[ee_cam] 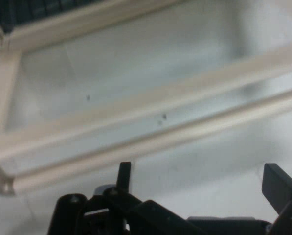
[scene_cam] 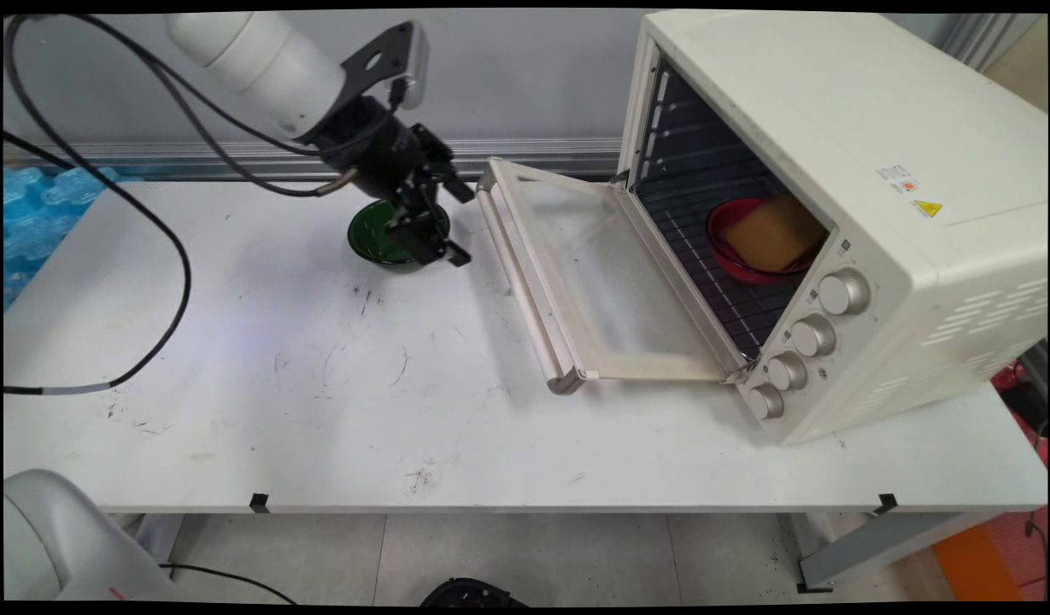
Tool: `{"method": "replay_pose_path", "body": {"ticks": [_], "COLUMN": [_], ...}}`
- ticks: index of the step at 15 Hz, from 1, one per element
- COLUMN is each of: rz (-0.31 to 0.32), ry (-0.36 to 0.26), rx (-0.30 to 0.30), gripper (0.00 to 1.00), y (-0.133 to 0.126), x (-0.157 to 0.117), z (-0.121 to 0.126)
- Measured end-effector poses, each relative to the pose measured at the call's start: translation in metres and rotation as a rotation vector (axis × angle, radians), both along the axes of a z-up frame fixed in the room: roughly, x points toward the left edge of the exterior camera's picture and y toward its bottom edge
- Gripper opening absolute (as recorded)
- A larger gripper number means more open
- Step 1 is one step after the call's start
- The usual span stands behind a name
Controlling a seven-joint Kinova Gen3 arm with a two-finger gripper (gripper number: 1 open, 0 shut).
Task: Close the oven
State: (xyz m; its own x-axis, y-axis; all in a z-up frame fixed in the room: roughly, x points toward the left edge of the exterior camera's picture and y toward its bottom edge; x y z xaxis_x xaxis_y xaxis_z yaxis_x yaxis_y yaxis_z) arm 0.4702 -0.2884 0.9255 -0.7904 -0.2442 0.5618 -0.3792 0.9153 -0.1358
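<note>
My black gripper (scene_cam: 459, 225) hangs open just above the table, with nothing between its fingers. It hovers over the right side of a dark green bowl (scene_cam: 369, 233), which it partly hides. Its fingers point toward the open oven door (scene_cam: 614, 295), whose handle (scene_cam: 518, 282) lies a short way to the right. In the hand view the gripper (ee_cam: 202, 180) stands wide open, and the door's handle bar (ee_cam: 150, 142) and glass pane (ee_cam: 131, 63) fill the picture ahead of it. The green bowl does not show there.
A cream toaster oven (scene_cam: 832, 154) stands at the right with its door folded down onto the table. On its rack sits a red bowl (scene_cam: 730, 252) holding a tan slab (scene_cam: 777, 231). Black cables (scene_cam: 178, 265) hang over the table's left part.
</note>
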Motion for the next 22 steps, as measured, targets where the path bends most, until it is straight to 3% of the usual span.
{"method": "replay_pose_path", "body": {"ticks": [9,12,22], "rz": [0.108,0.112,0.158], "ry": [-0.016,-0.025,-0.017], "rx": [0.073,0.088,0.119], "gripper": [1.00,1.00,1.00], "y": [0.017,0.019,-0.001], "x": [0.035,0.039,0.030], "z": [-0.014,-0.023,-0.086]}}
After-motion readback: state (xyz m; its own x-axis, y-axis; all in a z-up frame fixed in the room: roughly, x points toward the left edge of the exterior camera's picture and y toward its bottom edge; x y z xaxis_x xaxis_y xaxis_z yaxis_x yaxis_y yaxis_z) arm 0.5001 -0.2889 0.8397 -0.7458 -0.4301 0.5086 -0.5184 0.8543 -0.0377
